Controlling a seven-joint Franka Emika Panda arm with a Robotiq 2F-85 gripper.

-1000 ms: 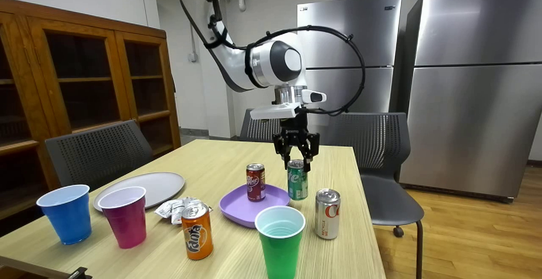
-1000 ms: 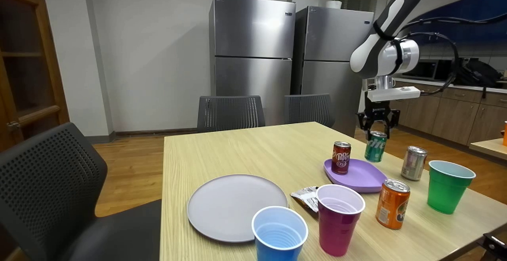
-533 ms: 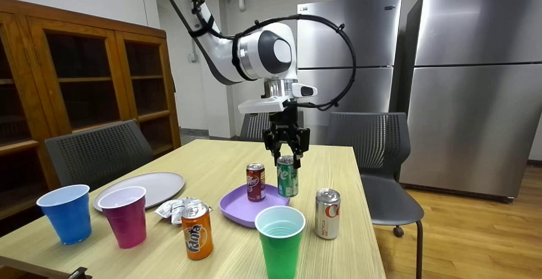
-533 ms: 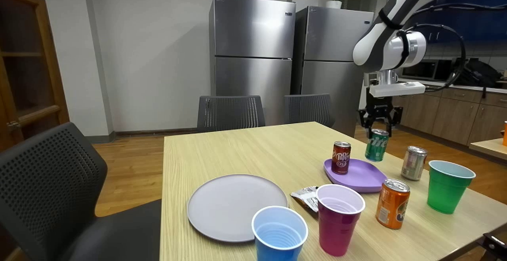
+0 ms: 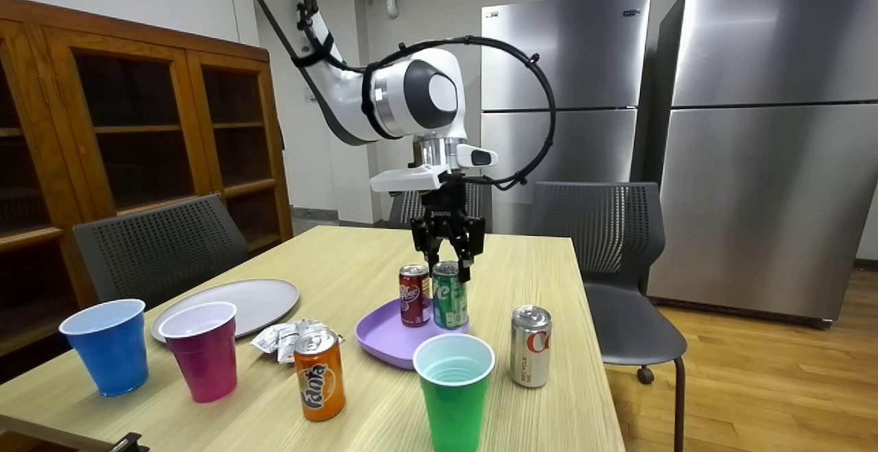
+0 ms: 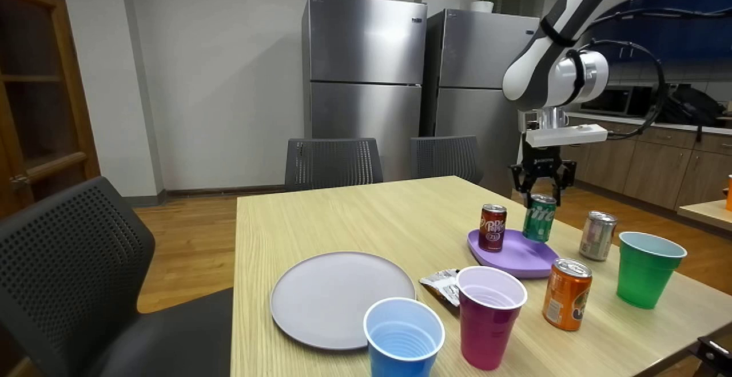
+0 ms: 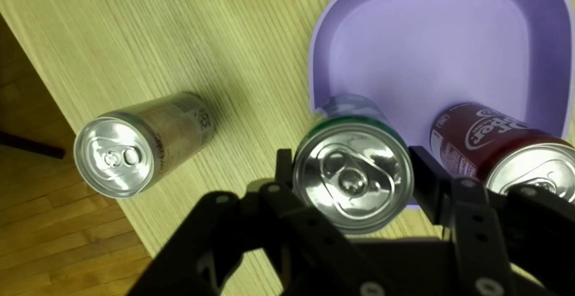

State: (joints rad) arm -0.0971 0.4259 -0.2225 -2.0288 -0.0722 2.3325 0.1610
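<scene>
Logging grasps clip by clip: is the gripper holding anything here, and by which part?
The gripper holds the green Sprite can, its fingers on opposite sides of the can's upper end.

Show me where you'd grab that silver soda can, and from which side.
Probably from above, pinching opposite sides of the silver can near its top: it stands upright, with round walls, and a gap parts it from the green cup. The pincer holds the green can, so that would need releasing first.
</scene>
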